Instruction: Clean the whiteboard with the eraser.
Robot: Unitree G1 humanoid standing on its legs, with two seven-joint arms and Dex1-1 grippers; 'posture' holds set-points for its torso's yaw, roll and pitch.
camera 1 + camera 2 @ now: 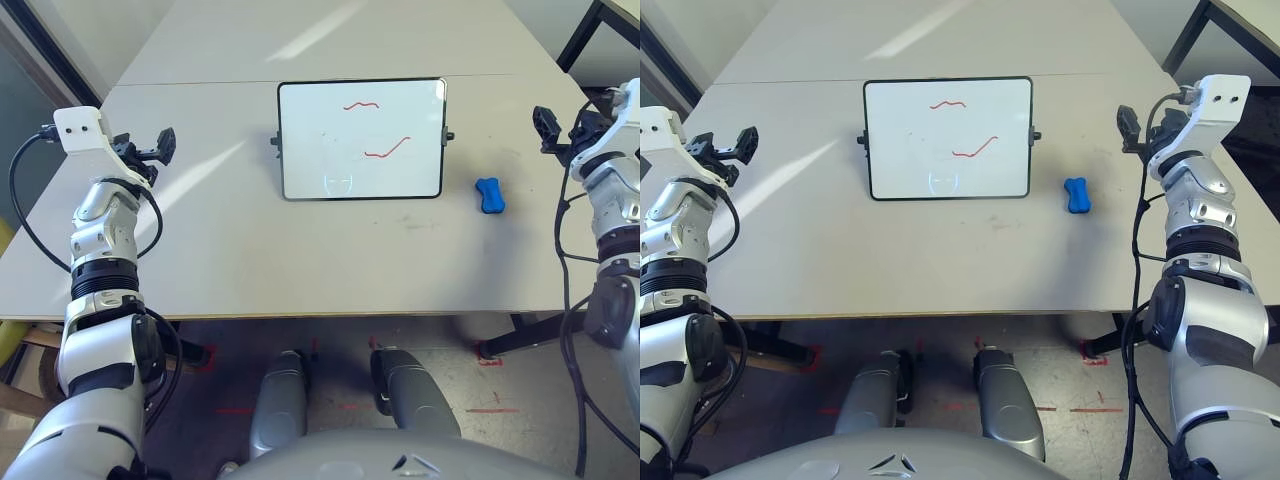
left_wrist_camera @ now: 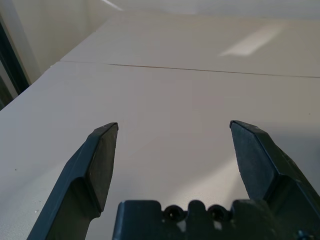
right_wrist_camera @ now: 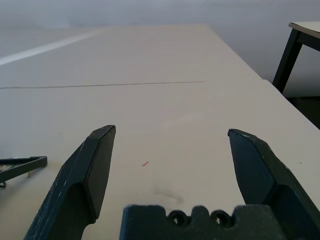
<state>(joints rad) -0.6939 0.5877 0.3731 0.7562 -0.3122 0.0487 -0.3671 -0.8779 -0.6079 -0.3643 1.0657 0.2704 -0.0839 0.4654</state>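
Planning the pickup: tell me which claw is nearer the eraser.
Right. The right claw hangs open just beyond the eraser on its right side; the left claw is open far across the table, past the whiteboard.

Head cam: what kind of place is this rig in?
Probably a lab or test room. Red tape marks on the floor below a plain pale table, a second black-legged table alongside, and a whiteboard and eraser laid out.

Left end effector [image 1: 160, 146]: raised over left part of bench [image 1: 200, 250], fingers spread wide, nothing between them. Right end effector [image 1: 1129, 128]: raised over right part of bench, fingers likewise spread, empty. Both silver forearms upright, wrists bent inward toward bench centre.
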